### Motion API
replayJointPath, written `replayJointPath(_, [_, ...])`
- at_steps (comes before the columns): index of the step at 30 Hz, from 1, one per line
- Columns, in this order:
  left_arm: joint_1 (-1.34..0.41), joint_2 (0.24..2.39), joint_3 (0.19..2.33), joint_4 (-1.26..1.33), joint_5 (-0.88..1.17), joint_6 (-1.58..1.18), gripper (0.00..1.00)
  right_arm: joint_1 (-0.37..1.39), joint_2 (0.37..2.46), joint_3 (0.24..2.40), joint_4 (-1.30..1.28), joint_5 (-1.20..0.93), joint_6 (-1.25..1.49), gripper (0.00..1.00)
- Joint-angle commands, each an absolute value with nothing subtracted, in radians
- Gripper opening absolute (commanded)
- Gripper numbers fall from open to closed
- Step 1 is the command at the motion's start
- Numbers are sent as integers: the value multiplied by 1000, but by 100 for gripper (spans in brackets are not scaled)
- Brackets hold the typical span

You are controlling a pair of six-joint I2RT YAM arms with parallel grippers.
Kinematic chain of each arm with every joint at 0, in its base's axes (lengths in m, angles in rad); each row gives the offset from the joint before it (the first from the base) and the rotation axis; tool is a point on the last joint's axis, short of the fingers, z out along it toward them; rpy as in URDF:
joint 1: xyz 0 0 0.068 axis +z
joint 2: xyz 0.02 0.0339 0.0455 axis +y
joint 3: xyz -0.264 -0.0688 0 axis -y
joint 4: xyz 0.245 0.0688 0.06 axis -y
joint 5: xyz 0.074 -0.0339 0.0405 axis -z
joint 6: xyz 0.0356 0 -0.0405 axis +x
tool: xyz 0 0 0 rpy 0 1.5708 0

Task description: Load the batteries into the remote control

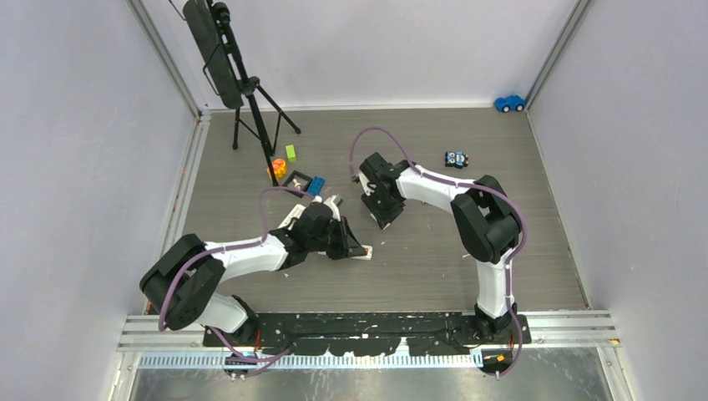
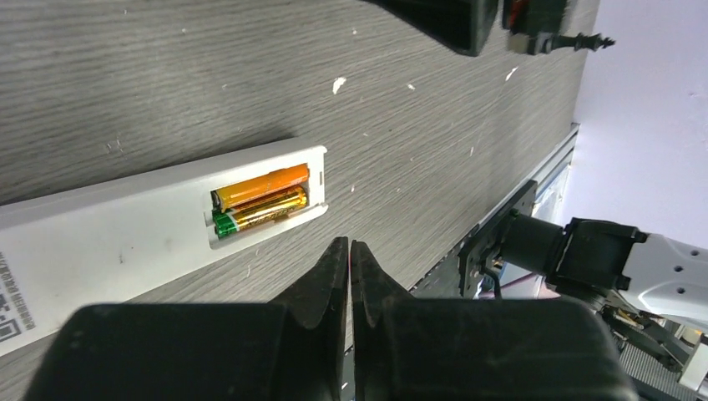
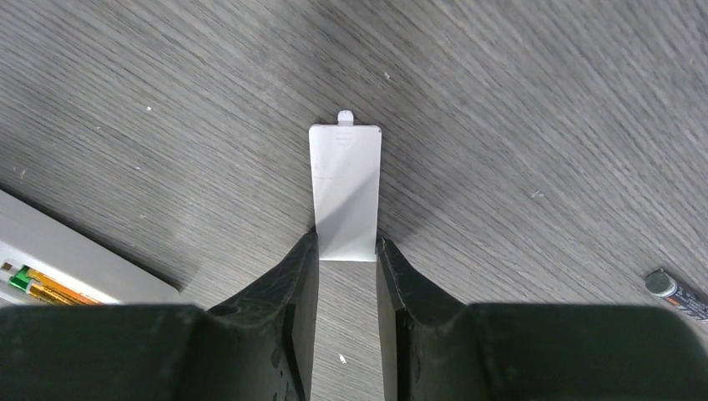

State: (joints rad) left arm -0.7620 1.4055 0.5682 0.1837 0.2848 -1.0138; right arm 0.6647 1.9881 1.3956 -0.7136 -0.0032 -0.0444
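Note:
The white remote control (image 2: 108,242) lies back-up on the table with its compartment open. Two orange-copper batteries (image 2: 263,198) with green ends lie side by side inside. My left gripper (image 2: 349,244) is shut on nothing, just beside the remote's open end and above the table. My right gripper (image 3: 346,242) is shut on the near end of the flat white battery cover (image 3: 345,188), which rests on the table. A loose dark battery (image 3: 676,292) lies off to the right. From above, the left gripper (image 1: 361,248) hides most of the remote; the right gripper (image 1: 386,219) is just behind it.
A black tripod (image 1: 242,83) stands at the back left. Small coloured blocks (image 1: 290,152) and a black tray (image 1: 305,182) sit behind the left arm. A small toy (image 1: 456,159) and a blue toy car (image 1: 509,103) are at the back right.

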Motion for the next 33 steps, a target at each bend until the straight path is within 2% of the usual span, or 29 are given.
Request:
replayJointPath(1, [-779, 1441, 603, 241, 266, -1006, 5, 662, 1981, 1336, -688, 42, -30, 18])
replayJointPath(19, [-785, 1501, 597, 266, 175, -1008, 0, 661, 1893, 1254, -658, 14, -3, 18])
replayJointPath(33, [-792, 1512, 630, 110, 89, -973, 0, 663, 1853, 1222, -634, 14, 31, 18])
